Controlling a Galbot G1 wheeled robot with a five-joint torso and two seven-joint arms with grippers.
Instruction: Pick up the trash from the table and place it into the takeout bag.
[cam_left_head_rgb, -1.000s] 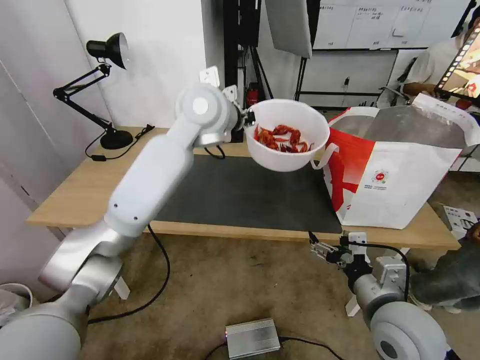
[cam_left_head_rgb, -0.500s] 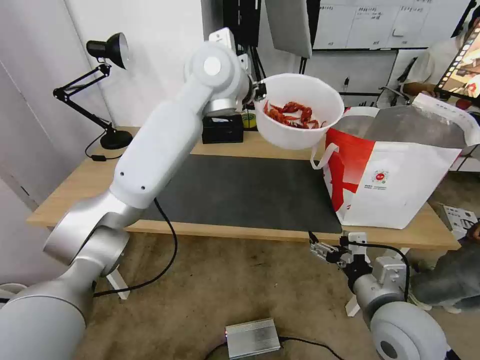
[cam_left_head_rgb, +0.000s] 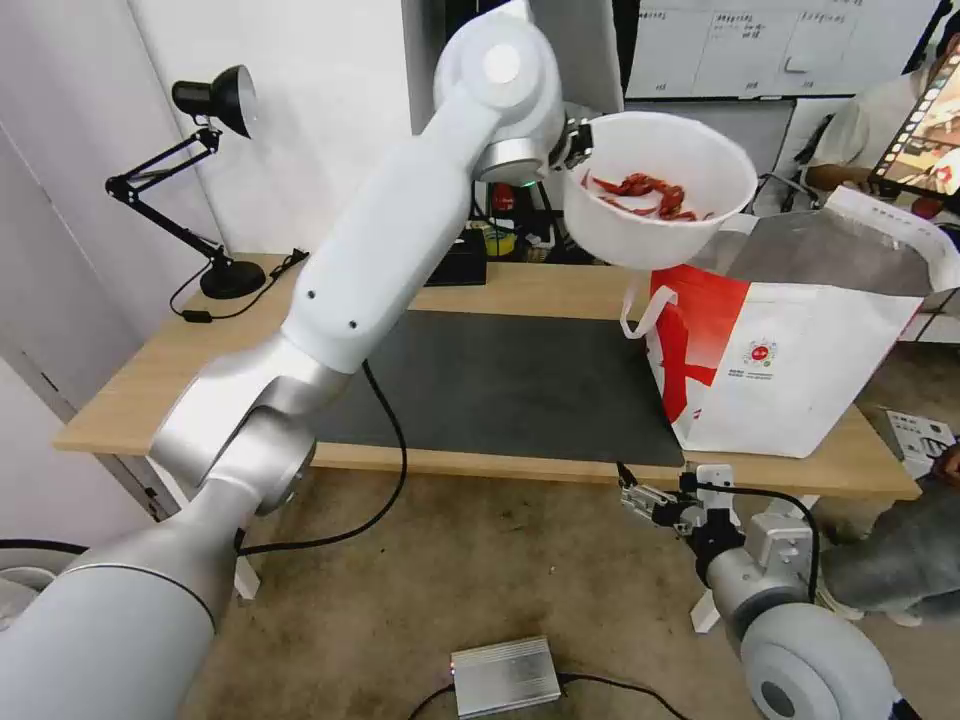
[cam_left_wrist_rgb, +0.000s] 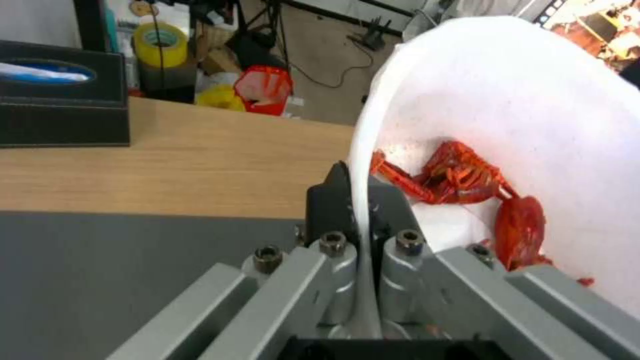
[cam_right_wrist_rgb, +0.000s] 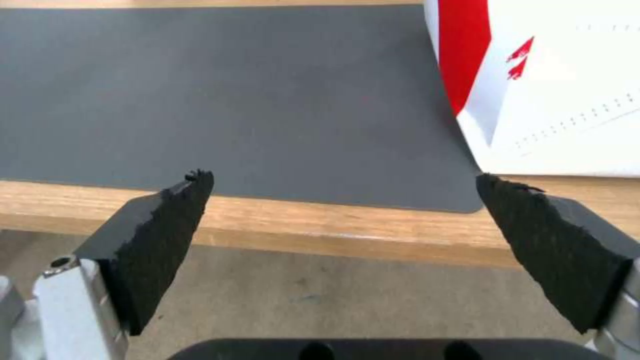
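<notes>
Left tool (cam_left_head_rgb: 577, 148) pinches the rim of the white round bowl of red crayfish shells (cam_left_head_rgb: 655, 190), up above the white-and-red foil-lined takeout bag (cam_left_head_rgb: 790, 340). Right tool (cam_right_wrist_rgb: 340, 220) spread wide, in front of the light-wood tabletop (cam_left_head_rgb: 150, 385) edge.

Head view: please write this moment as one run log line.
left gripper: shut on bowl of crayfish shells, raised beside takeout bag | right gripper: open, in front of table edge

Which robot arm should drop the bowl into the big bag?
Probably the left. Its left claw already pinches the rim of the bowl, held high beside the takeout bag opening. The right claw is open, holding nothing, low in front of the table edge.
</notes>
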